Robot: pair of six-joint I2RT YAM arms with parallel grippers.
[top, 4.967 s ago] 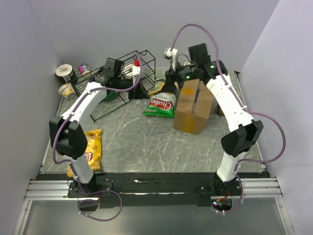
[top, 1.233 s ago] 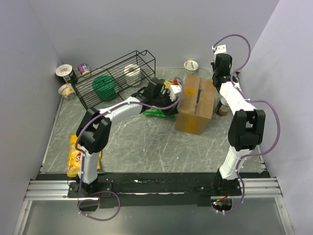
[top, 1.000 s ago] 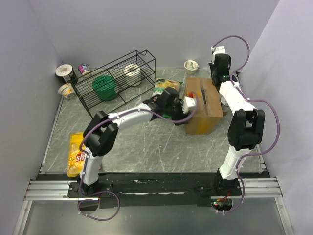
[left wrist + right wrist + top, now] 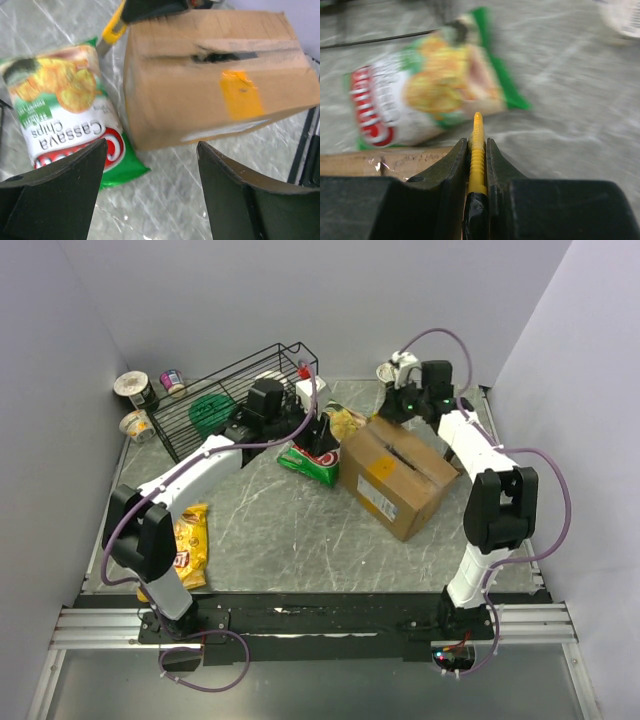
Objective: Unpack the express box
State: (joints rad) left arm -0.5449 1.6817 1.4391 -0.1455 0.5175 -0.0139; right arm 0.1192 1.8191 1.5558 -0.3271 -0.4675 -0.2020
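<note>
The express box [image 4: 395, 478], a brown carton with an orange sticker [image 4: 380, 468] and a white label, lies right of centre on the table. In the left wrist view the express box [image 4: 215, 75] shows a torn slit along its top seam. My left gripper [image 4: 318, 436] hovers open over the green cassava chip bag [image 4: 308, 462], just left of the box, with only tabletop between its fingers [image 4: 55, 190]. My right gripper [image 4: 398, 405] is at the box's far edge, shut on a yellow utility knife [image 4: 478, 145]. The knife's tip [image 4: 112, 32] pokes in above the box corner.
A black wire rack [image 4: 235, 400] stands at the back left with cups [image 4: 135, 390] beside it. A yellow chip bag [image 4: 188, 545] lies by the left arm's base. Another cup [image 4: 390, 372] sits at the back.
My left gripper has pulled back leftward from the box and opened wide. The box has turned and now lies sticker-side up. My right gripper has come down to the box's far edge.
</note>
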